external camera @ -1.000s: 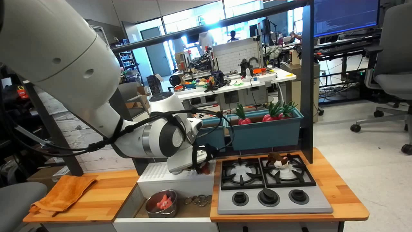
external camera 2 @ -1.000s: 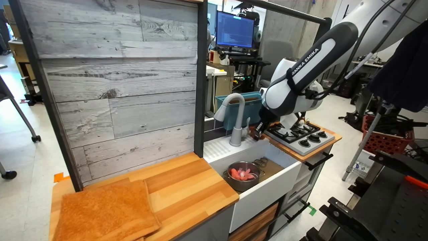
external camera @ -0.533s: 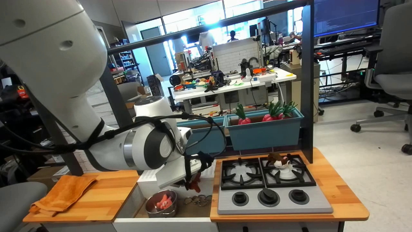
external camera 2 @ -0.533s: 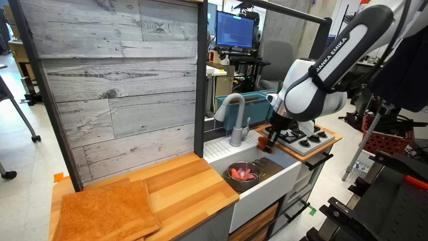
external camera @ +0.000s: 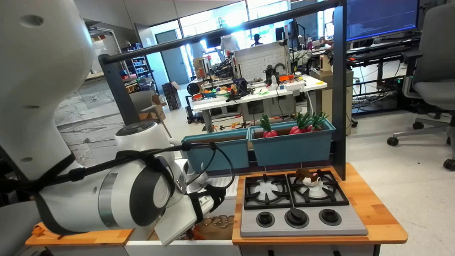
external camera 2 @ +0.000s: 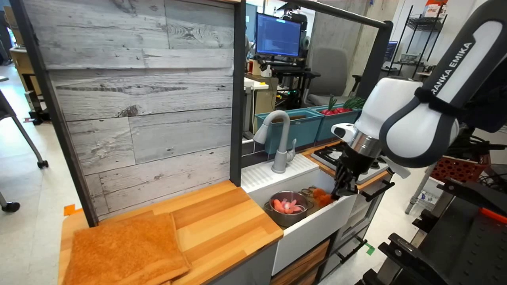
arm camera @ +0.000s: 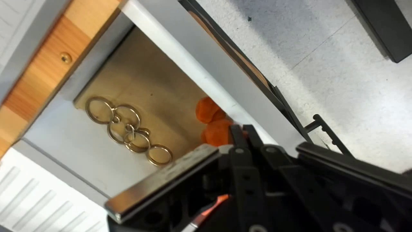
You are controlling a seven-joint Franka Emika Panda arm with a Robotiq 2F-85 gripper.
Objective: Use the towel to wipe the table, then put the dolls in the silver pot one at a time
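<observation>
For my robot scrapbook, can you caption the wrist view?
The gripper holds an orange doll; metal rings lie on the sink floor.

Napped cloth towel [external camera 2: 126, 249], smooth wooden table [external camera 2: 223, 209], shiny metal pot [external camera 2: 286, 219], fuzzy doll [arm camera: 216, 132]

Far beyond the gripper [arm camera: 243, 129], in an exterior view, bright windows [external camera: 213, 16] glare over a cluttered white desk [external camera: 217, 102]; right of the gripper, in that view, stand a lit monitor [external camera: 384, 17] and a grey office chair [external camera: 435, 64]. In an exterior view a grey plank panel [external camera 2: 146, 126] rises left of the gripper, with a concrete wall [external camera 2: 344, 37] far beyond it. Lower than the gripper, in the wrist view, lies pale floor [arm camera: 347, 93].
</observation>
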